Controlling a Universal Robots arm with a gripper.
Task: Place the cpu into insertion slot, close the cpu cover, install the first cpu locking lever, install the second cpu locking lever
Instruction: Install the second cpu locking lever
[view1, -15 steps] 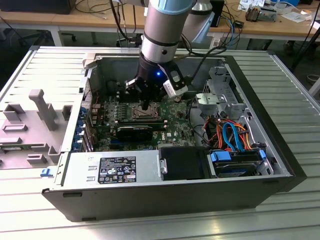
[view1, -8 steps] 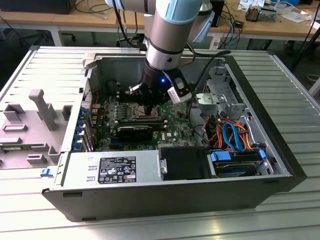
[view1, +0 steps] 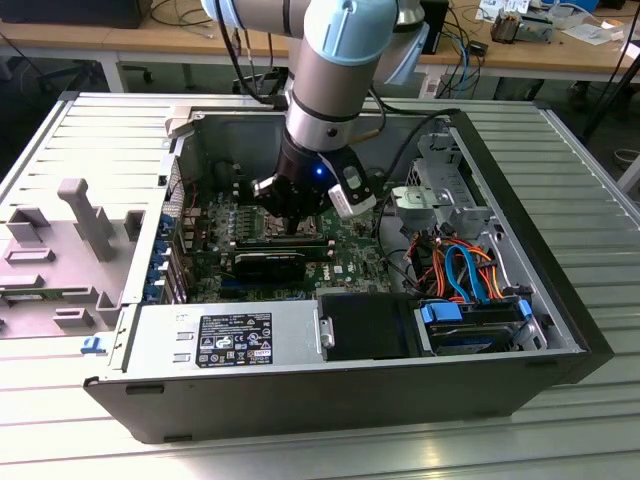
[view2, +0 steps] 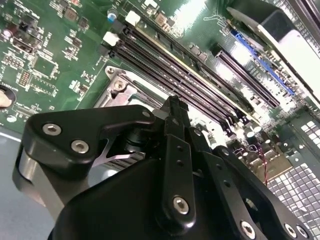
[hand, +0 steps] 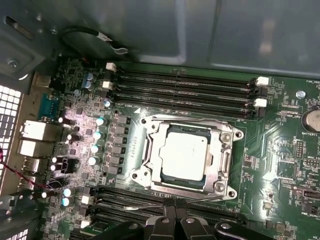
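Cpu (hand: 184, 155), dull silver square, seated under closed cpu cover (hand: 223, 165).

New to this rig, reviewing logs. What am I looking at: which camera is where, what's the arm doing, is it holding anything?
The exterior view looks from off the arm at an open computer case lying on a slatted table. A robot arm reaches down into it, its gripper low over the green motherboard. The two wrist views ride on the arm. In the first wrist view, the cpu sits in the insertion slot with the cpu cover closed around it, between rows of black memory slots. The gripper hovers by the socket's edge, fingertips together, holding nothing visible.
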